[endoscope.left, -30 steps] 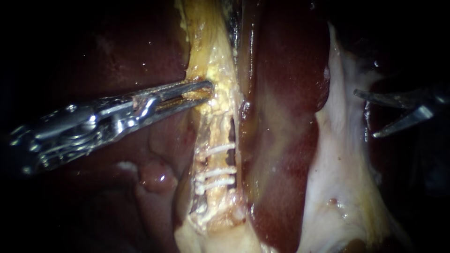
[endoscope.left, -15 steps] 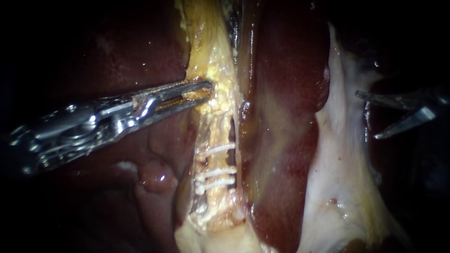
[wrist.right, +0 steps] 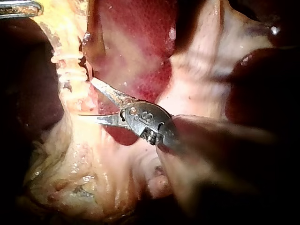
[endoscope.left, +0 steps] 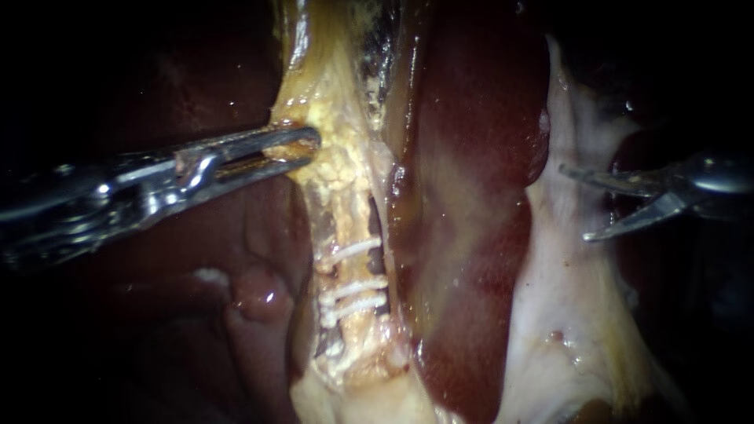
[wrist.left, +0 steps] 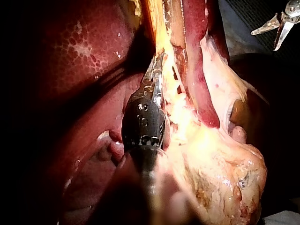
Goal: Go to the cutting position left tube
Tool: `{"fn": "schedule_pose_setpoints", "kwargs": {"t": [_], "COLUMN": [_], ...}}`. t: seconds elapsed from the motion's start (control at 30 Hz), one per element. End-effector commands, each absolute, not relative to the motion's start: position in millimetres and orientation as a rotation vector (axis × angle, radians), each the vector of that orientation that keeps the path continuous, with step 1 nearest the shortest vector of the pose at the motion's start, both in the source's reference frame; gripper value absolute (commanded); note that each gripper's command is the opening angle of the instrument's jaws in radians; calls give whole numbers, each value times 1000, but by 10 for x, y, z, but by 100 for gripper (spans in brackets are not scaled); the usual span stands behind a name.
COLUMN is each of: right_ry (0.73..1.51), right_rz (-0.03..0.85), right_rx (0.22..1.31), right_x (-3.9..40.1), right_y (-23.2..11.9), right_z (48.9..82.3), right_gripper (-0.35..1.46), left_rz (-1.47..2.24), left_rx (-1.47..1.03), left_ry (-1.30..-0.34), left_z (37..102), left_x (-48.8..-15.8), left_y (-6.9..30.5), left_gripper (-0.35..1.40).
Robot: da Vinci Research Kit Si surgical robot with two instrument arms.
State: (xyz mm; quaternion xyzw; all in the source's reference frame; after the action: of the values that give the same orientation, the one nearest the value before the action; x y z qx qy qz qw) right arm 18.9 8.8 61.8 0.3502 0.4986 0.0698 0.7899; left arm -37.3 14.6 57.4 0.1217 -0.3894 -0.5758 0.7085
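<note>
**Pinching the lumpy yellow fatty tissue (endoscope.left: 336, 166) above the pale-yellow clipped tube (endoscope.left: 345, 229)**

My left instrument (endoscope.left: 310, 145), a slim steel shaft ending in two long slotted jaws, comes in from the left edge of the endoscope view and reaches the upper centre. Its jaws are pressed onto the left margin of the fatty tissue from both sides, and a sliver of yellow shows through the slot.

The tube runs downward from that spot, just left of the frame's centre. Three thin white clips (endoscope.left: 353, 286) cross it in the lower centre: one alone, then two close together beneath it. A narrow dark slit (endoscope.left: 376, 235) borders the tube on its right. Just beyond the slit lies the glossy dark-red liver lobe (endoscope.left: 471, 196), and right of that a pale whitish membrane (endoscope.left: 565, 306).

My right instrument (endoscope.left: 573, 202), steel with two pointed blades, enters from the right edge at mid-height. Its blades are spread in a V with nothing between them. The tips lie over the membrane's edge, well apart from the tube, with the liver lobe between.

In the left wrist view the left jaws are clamped on yellow tissue ahead of the shaft, and the spread blades show far beyond the red lobe. In the right wrist view the clips lie ahead of the spread blades. Whether a blade touches tissue there cannot be told.
</note>
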Motion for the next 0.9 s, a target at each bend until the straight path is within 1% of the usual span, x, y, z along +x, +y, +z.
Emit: {"fn": "schedule_pose_setpoints", "kwargs": {"t": [0.03,0.13,0.23,0.47,0.57,0.7,0.9], "right_ry": [1076,1066,1037,999,990,975,963], "right_rz": [143,128,106,115,111,121,151], "right_rx": [763,791,810,890,913,932,932], "right_x": [196,216,241,298,315,324,328], "right_y": [84,72,59,33,26,21,29], "right_z": [624,639,656,698,716,736,760], "right_gripper": [131,130,130,130,130,130,126], "left_rz": [-1281,-1292,-1291,-1290,-1290,-1286,-1289], "left_rx": [269,268,263,256,256,252,250], "left_ry": [-872,-874,-882,-886,-886,-888,-887], "left_z": [569,561,554,549,548,544,539], "left_x": [-371,-369,-369,-366,-365,-364,-366], "left_y": [146,147,147,148,148,146,143], "left_gripper": [-35,-35,-35,-35,-35,-35,-35]}}
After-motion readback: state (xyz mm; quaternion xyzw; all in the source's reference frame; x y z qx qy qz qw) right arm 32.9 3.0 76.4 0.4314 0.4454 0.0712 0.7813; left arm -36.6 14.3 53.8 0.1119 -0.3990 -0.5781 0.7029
